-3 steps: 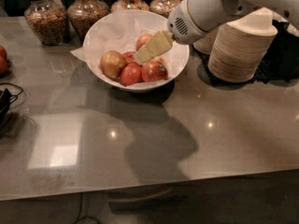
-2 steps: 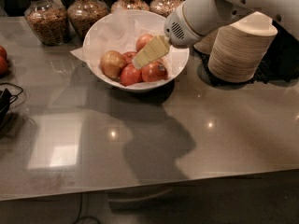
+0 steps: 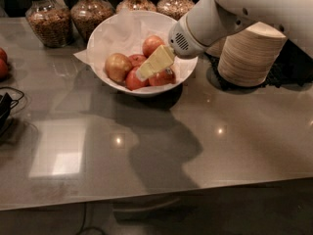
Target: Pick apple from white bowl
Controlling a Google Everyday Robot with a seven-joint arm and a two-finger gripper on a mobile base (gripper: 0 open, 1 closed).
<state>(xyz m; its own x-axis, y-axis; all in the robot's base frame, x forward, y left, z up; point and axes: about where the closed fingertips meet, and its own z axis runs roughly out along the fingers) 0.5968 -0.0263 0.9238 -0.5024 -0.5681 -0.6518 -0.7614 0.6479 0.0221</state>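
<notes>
Your gripper (image 3: 144, 72) hangs inside the glossy round white bowl (image 3: 146, 90), over the smaller red apples (image 3: 152, 44). Just left of it lies the apple (image 3: 118, 66): dull gold, reddish blush, on crinkled white paper. You cannot tell whether the gripper is open or closed.

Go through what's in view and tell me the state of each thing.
gripper: reaching into the white bowl, tip over the red apples.
apple: lying in the bowl's left side, not gripped.
white bowl: upright on the table, paper-lined, holding apples.
glass jars: upright, filled.
beige bowls: stacked beside the white bowl.
</notes>
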